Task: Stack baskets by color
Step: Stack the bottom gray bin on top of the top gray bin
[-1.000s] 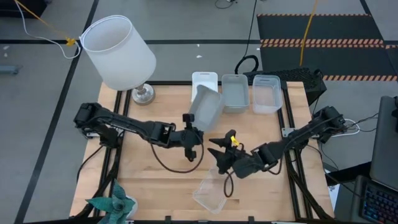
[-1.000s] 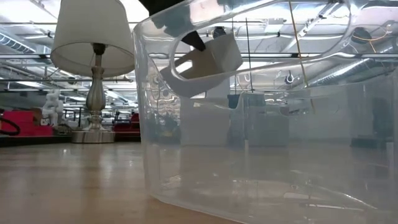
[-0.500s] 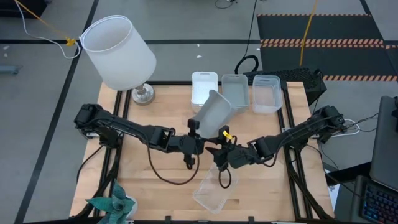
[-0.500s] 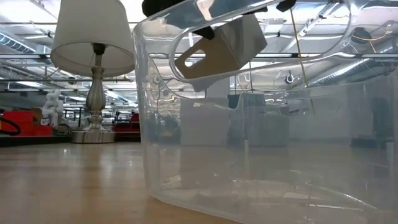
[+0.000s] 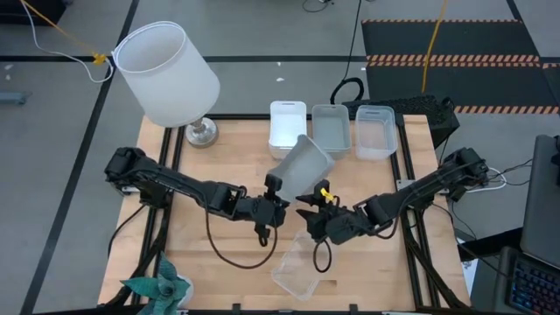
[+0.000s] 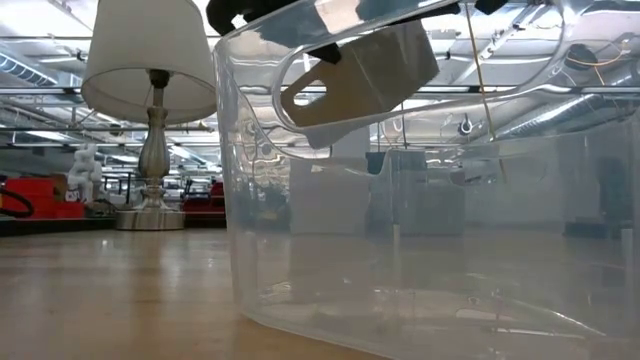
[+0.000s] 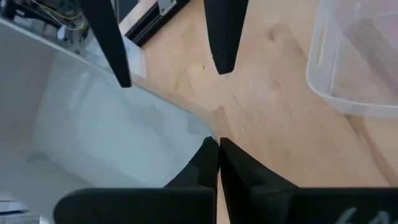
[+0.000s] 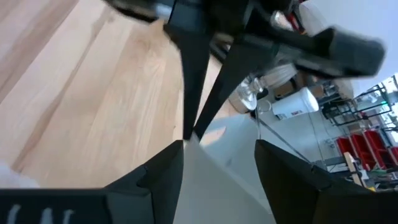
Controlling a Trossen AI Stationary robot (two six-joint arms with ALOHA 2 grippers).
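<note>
Since a second ago your grey bin point(image 5: 300, 164) has swung from in front of the white bin toward the middle of the table, and the left tool point(image 5: 273, 194) has come nearer with it. Your right tool point(image 5: 308, 208) has stayed by the bin's near rim.

You have the left tool pinched shut on the grey bin's rim; in its wrist view the two fingers point(image 7: 211, 163) meet on the thin wall of the bin point(image 7: 112, 137). The bin hangs tilted above the table point(image 5: 219, 262), open side turned toward the right.

Your right tool is spread wide, its fingers point(image 8: 163, 169) standing on either side of the bin's edge point(image 8: 205, 165) without closing on it. You see the left tool's closed fingers just beyond it in that view.

Along the far edge you have three bins in a row, close together: a white bin point(image 5: 287, 122) on the left, a grey one point(image 5: 331, 130) in the middle and a clear one point(image 5: 374, 131) on the right. Another clear bin point(image 5: 298, 269) lies at the near edge, filling the low view point(image 6: 400, 200). The lamp point(image 5: 168, 73) stands at the far left corner.
</note>
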